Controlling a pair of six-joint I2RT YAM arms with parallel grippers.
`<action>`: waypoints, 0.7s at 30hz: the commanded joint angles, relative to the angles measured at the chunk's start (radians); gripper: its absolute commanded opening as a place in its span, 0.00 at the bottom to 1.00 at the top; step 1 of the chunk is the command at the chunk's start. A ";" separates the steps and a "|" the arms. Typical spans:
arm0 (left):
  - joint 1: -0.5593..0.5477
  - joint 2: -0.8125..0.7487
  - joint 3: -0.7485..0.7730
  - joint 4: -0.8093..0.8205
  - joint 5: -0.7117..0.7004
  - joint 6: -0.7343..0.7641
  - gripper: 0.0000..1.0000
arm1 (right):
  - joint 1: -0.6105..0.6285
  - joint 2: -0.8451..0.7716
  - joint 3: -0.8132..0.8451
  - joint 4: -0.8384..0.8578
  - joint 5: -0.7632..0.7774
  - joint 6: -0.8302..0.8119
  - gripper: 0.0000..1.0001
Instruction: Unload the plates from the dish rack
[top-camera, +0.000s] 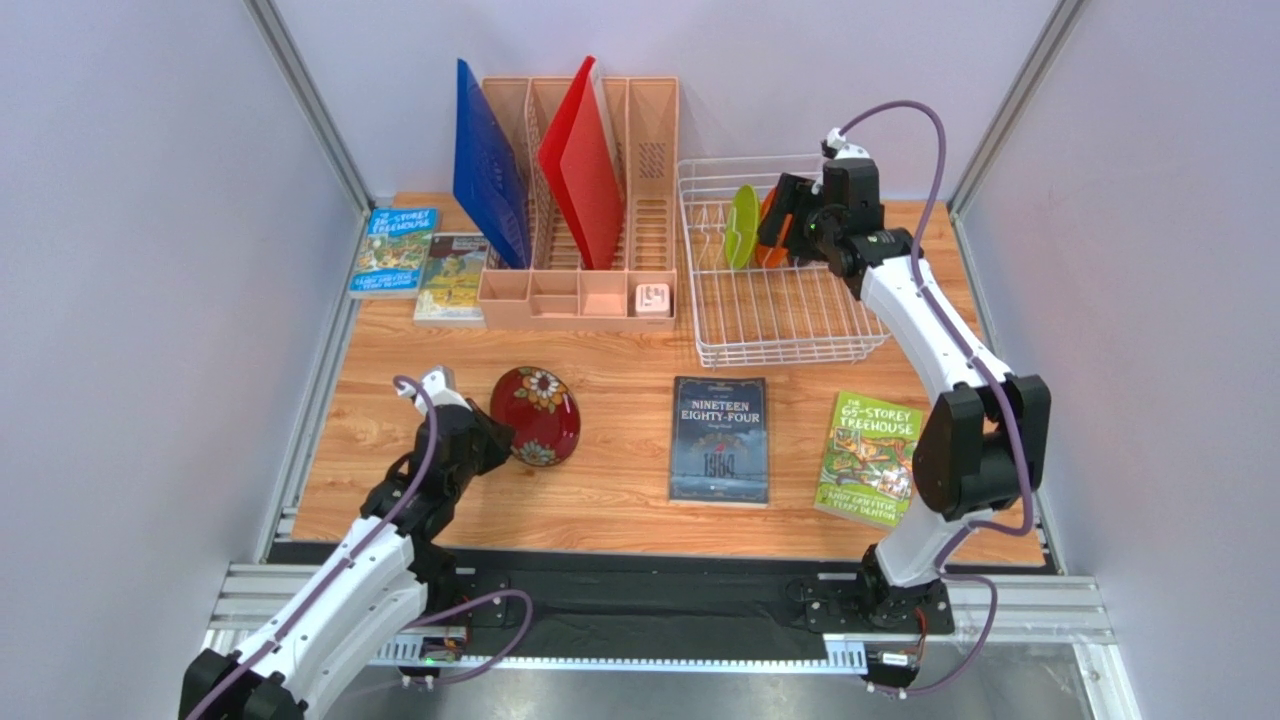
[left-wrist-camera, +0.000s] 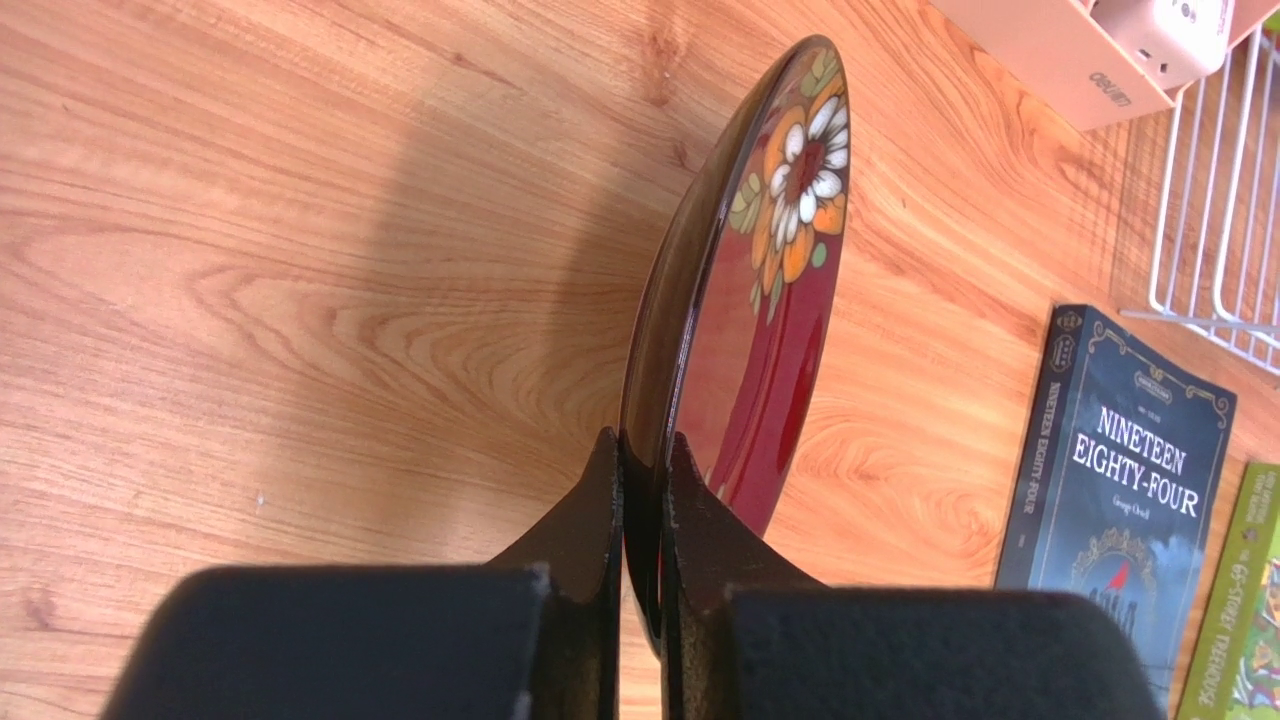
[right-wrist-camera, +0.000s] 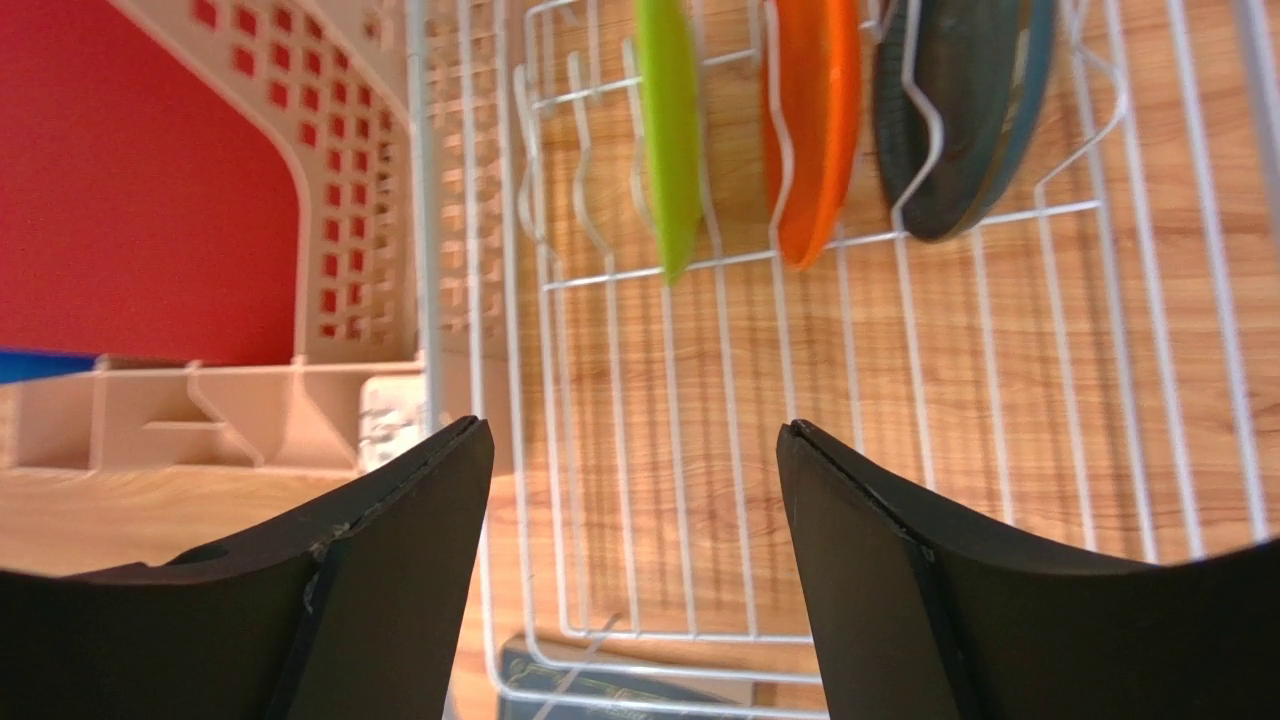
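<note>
The organiser (top-camera: 579, 294) stands at the back of the desk (top-camera: 631, 368). Its slots hold a blue board (top-camera: 489, 165) and a red board (top-camera: 583, 158), both upright; a small pale box (top-camera: 652, 297) sits in its front right compartment. Just to the right, the rack (top-camera: 774, 315) holds three plates on edge between its tines: green plate (right-wrist-camera: 666, 135), orange plate (right-wrist-camera: 819, 120), dark plate (right-wrist-camera: 962, 120).

The left arm (top-camera: 376, 548) extends over the front left of the desk. The left jaws are closed on the rim of the floral plate (top-camera: 537, 416), which is outside the rack and left of a dark book (top-camera: 718, 438). Contact between plate and desk cannot be determined.

The right arm (top-camera: 932, 330) reaches across the rack's right side. The right jaws stand wide apart over the rack floor, gripping nothing, with the three plates just ahead.
</note>
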 joint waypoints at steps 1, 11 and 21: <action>0.004 0.013 -0.028 0.014 -0.052 -0.007 0.10 | -0.011 0.093 0.131 -0.020 0.099 -0.074 0.75; 0.004 0.024 -0.040 -0.003 -0.073 -0.042 0.24 | -0.014 0.239 0.245 -0.011 0.104 -0.088 0.74; 0.004 0.068 -0.063 0.003 -0.090 -0.118 0.39 | -0.016 0.388 0.401 -0.046 0.081 -0.117 0.71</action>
